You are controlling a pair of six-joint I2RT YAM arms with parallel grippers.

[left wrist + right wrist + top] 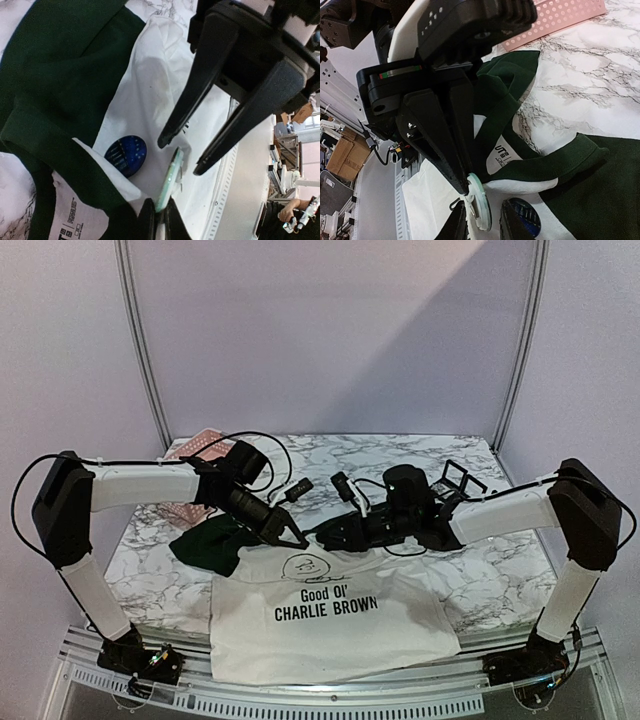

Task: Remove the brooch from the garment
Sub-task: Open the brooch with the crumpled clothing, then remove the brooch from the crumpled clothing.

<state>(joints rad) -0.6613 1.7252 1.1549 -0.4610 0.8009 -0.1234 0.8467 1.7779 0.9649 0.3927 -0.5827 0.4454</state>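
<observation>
The garment (330, 615), a white T-shirt with dark green sleeves, lies flat at the table's near edge, its collar (545, 165) toward the arms' grippers. A pale green round brooch (170, 180) is held on edge above the white cloth near the collar. My left gripper (159, 212) is shut on the brooch's (480, 200) rim. My right gripper (483, 202) is open, with one finger on each side of the disc and a gap showing beside it. Both grippers meet over the collar in the top view, left (292, 536) and right (325, 533). A blue round badge (126, 154) lies flat beside the brooch.
A pink perforated basket (200, 445) sits at the back left of the marble table (400, 455). A black frame-like object (460, 478) stands at the back right. A metal rail (330, 702) runs along the near edge under the shirt's hem.
</observation>
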